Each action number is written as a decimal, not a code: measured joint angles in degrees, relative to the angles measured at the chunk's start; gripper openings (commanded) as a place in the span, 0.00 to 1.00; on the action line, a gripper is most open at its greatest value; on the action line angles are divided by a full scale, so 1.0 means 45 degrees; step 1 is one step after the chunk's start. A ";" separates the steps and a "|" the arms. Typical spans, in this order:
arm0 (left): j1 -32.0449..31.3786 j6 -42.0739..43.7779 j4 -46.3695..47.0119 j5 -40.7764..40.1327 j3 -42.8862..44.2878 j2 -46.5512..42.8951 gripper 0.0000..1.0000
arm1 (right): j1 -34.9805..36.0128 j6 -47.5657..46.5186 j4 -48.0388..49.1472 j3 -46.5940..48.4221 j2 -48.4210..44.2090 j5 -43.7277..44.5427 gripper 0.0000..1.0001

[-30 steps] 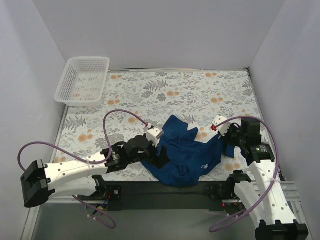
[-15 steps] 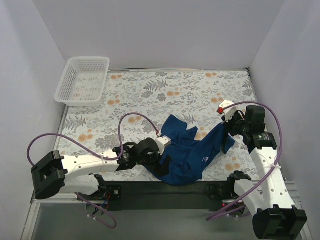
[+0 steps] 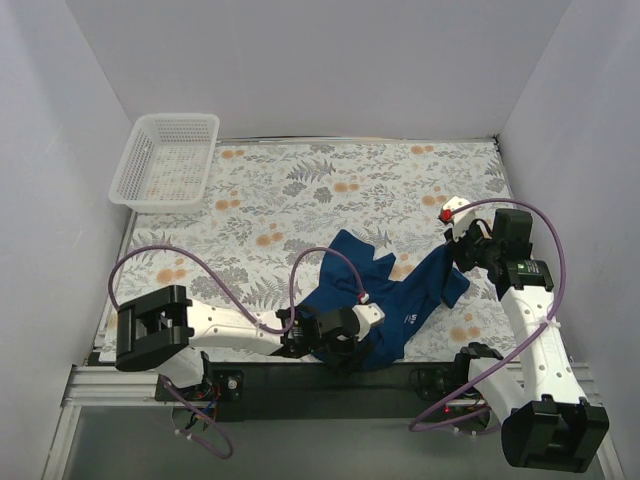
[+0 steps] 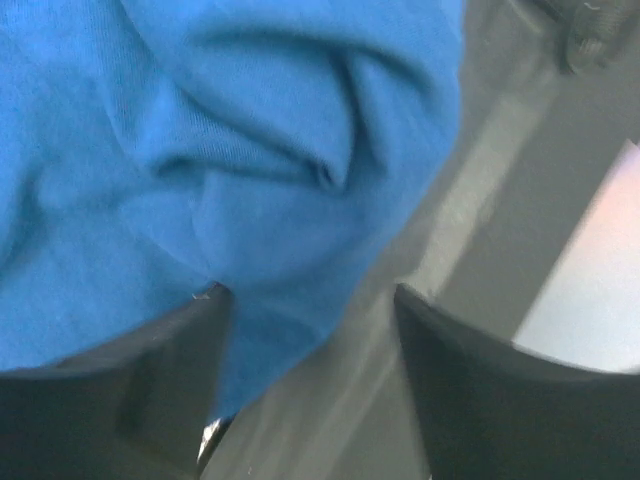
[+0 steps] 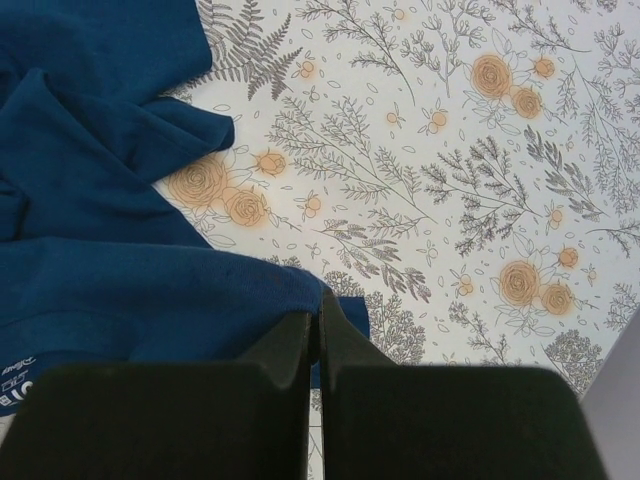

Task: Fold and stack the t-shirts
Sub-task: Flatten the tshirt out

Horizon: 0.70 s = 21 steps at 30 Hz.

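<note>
One navy blue t-shirt (image 3: 385, 290) lies crumpled on the floral table near the front edge, and a small white mark (image 3: 410, 319) shows on it. My right gripper (image 3: 458, 262) is shut on the shirt's right edge and holds it slightly raised. In the right wrist view the jaws (image 5: 318, 322) pinch a fold of the blue cloth (image 5: 100, 200). My left gripper (image 3: 352, 340) is at the shirt's near hem by the table edge. In the left wrist view it (image 4: 310, 320) is open, with blue fabric (image 4: 200, 150) draped against the left finger (image 4: 130, 400). The chest print is visible.
A white mesh basket (image 3: 165, 160) stands at the back left corner. The floral tablecloth (image 3: 330, 190) covers the table. Grey walls close in the left, right and back. The black rail of the near edge (image 3: 330, 385) runs under the shirt's hem.
My left arm has swung right along the near edge to the shirt's front hem. My right gripper has pulled the shirt's right edge slightly back.
</note>
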 measured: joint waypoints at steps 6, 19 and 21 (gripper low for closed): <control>-0.0277 0.0015 -0.0136 -0.1802 0.0525 0.0908 0.00 | -0.0228 0.0053 -0.0010 0.0107 0.0000 -0.0350 0.01; 0.1622 0.1613 -0.1064 -0.2647 0.6159 -0.5207 0.00 | -0.0549 0.1923 -0.0471 0.6883 0.0578 -0.0806 0.01; 0.2132 0.2045 -0.1282 -0.2856 0.7038 -0.5236 0.00 | -0.0549 0.2346 -0.0223 0.7839 0.0743 -0.0816 0.01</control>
